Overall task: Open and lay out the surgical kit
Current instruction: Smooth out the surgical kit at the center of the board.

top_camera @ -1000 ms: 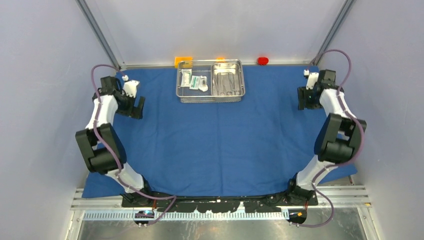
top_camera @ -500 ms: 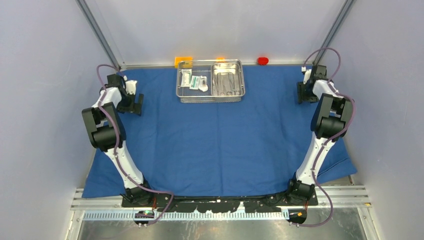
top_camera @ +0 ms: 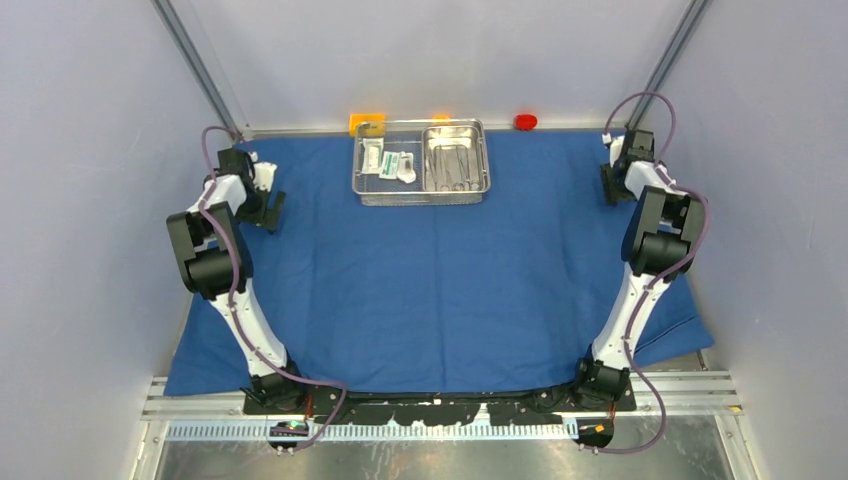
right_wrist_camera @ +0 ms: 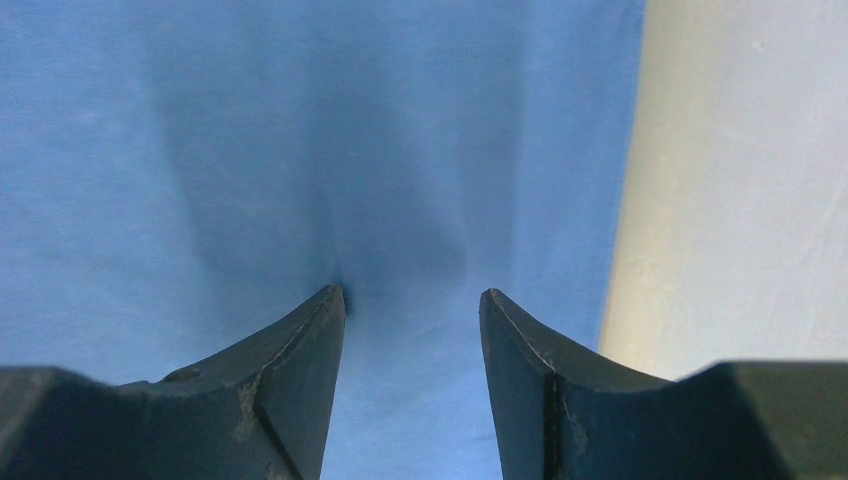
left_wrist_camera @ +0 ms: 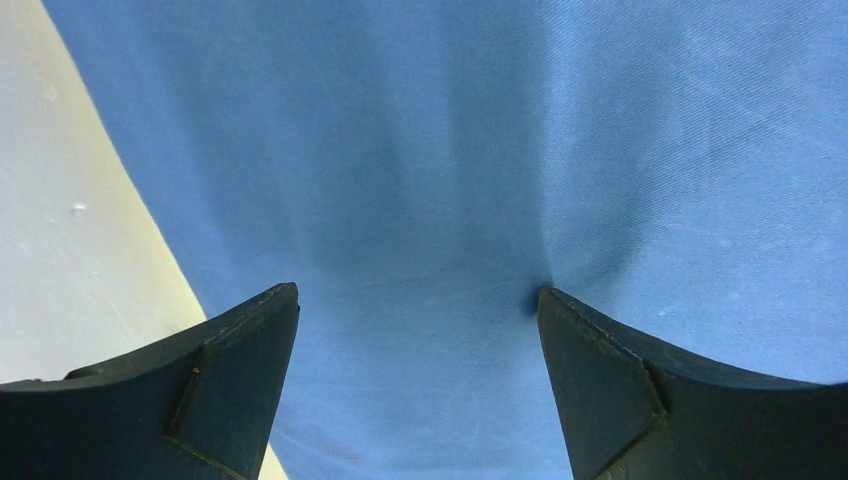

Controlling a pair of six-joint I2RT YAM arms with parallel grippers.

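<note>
The blue cloth wrap lies spread flat over the table. On its far middle stands the wire-mesh basket, holding white packets on the left and the steel tray with slim metal instruments on the right. My left gripper is down at the cloth's far left edge. In the left wrist view it stands open wide, one fingertip dimpling the cloth. My right gripper is at the far right edge. Its jaws stand apart over the cloth, a soft crease running between them.
A red block and orange blocks sit against the back wall behind the basket. Bare pale table shows just outside the cloth's edge beside each gripper. Side walls stand close to both arms.
Both arms have lowered their grippers toward the cloth. The right gripper has shifted toward the far right corner; the left gripper has settled lower on the cloth's left edge.
</note>
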